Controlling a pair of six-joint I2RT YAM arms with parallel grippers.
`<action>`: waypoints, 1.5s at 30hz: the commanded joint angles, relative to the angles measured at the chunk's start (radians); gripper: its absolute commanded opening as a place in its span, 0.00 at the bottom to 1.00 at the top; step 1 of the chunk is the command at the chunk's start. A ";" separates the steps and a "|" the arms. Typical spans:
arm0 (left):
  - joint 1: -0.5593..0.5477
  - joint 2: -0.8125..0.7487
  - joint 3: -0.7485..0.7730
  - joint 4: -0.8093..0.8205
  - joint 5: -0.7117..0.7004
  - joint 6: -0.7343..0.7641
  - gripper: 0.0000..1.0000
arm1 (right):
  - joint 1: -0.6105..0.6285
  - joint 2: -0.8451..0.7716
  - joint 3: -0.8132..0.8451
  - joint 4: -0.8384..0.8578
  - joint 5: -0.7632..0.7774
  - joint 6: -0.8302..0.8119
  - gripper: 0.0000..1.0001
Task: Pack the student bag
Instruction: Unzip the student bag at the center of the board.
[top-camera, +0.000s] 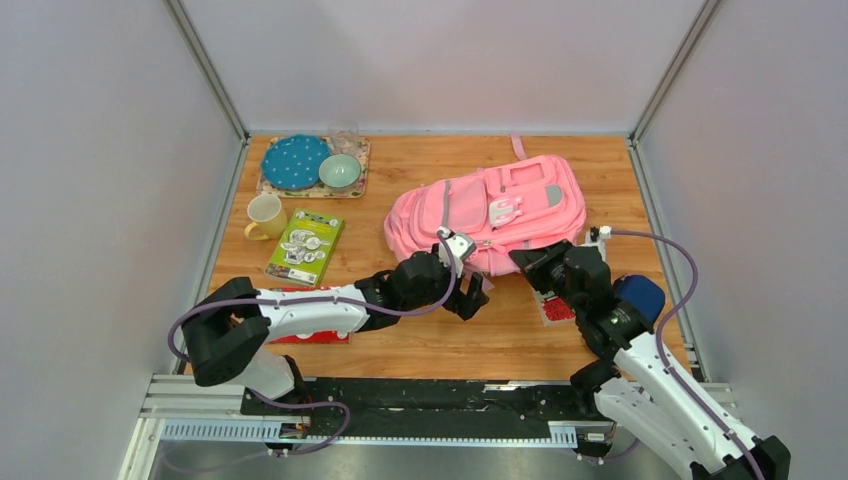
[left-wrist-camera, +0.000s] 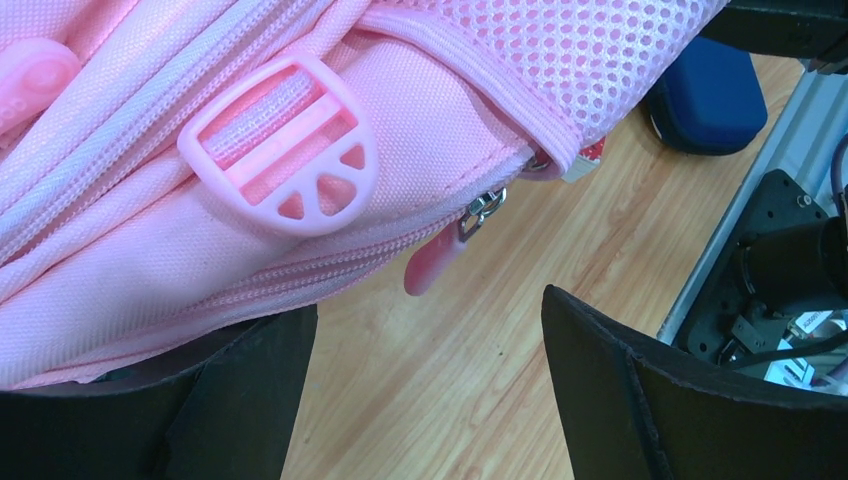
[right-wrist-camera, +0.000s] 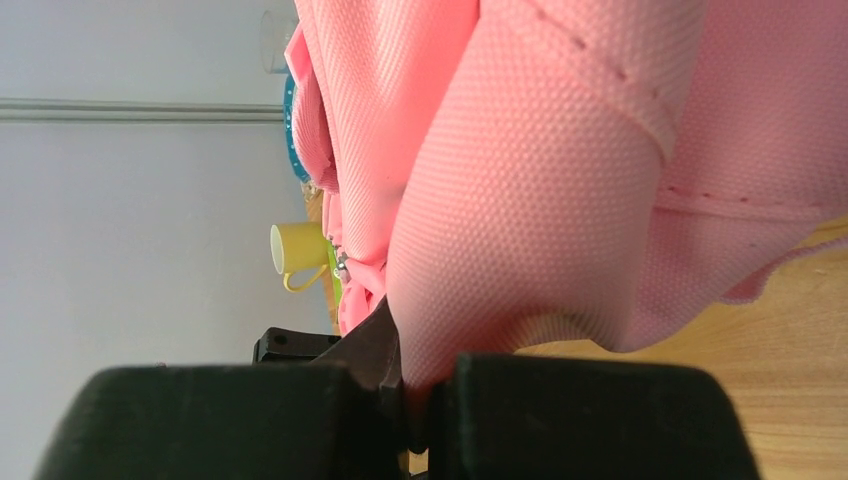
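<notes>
Pink woven fabric is clamped between the pressed-together jaws of the right gripper (right-wrist-camera: 415, 400). Its wrist view shows a fold of the student bag (right-wrist-camera: 560, 150) nipped at the tips and bunched above them. The left gripper (left-wrist-camera: 430, 400) stands spread wide and holds nothing, with bare table (left-wrist-camera: 450, 340) showing between its fingers. Just beyond them hangs a pink zip pull (left-wrist-camera: 430, 268) at the bag's near lower edge, below a pink strap buckle (left-wrist-camera: 280, 145). The stretch of zip in view appears shut.

The bag lies flat on the right half of the table, its near edge between the two grippers. A dark blue case (top-camera: 638, 295) sits just beside the right arm. A green book (top-camera: 305, 246) and a yellow mug (top-camera: 264, 217) lie close together to the left.

Assessment: the step in hand looks like opening a pocket, with the right side anchoring the bag.

Risks:
- The anchor grips only a thin fold. A firm tug on the zip could strip it free, and the whole bag would slide.
- The pull is small and dangles loosely. The wide jaws may close on mesh or seam instead and jam the slider.
- A swing of the right arm could knock the case.
</notes>
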 joint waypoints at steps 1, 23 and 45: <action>-0.007 0.017 0.060 0.148 -0.024 0.029 0.90 | 0.009 -0.041 0.039 0.085 -0.066 -0.012 0.00; -0.052 0.063 0.155 0.101 -0.142 0.117 0.88 | 0.006 -0.056 0.051 0.085 -0.098 -0.044 0.00; -0.052 0.000 0.055 0.340 -0.226 0.110 0.18 | 0.006 -0.046 0.050 0.085 -0.102 -0.052 0.00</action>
